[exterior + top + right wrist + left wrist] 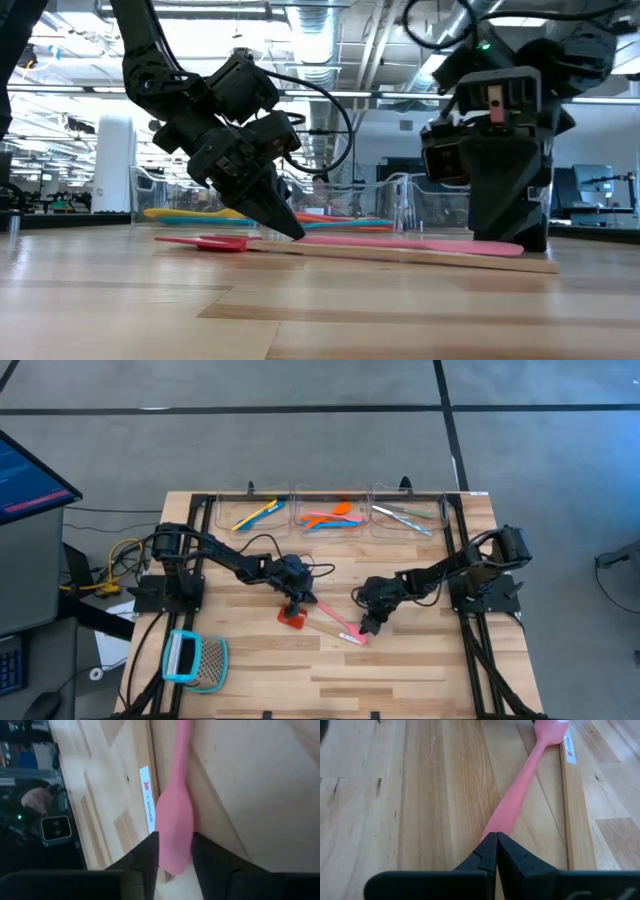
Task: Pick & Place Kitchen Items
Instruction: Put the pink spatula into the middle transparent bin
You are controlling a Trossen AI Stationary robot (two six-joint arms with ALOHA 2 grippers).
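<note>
From above, a teal-framed mesh tool [194, 660] lies at the tabletop's [400, 670] near left corner, well apart from the arms. Along the far edge, three clear trays [330, 512] hold utensils: a yellow and blue pair [256, 514] on the left, orange, pink and blue ones [332, 518] in the middle, silvery pieces [402, 517] on the right.

At mid-table the left end effector [296, 606] is down beside a red-headed spatula [294, 618]. Its wrist view adds what the overhead cannot: the fingers [487, 857] are pressed together with nothing between them, their tips touching the handle of a pink spatula [520, 795].

The right end effector [368, 626] sits over that spatula's other end. Only its wrist view shows the fingers [150, 850] partly apart, straddling the pink blade [175, 835] beside a labelled wooden handle [146, 795].

The table-level view shows the pink spatula [400, 243] lying flat on the tabletop, both end effectors down at it.
</note>
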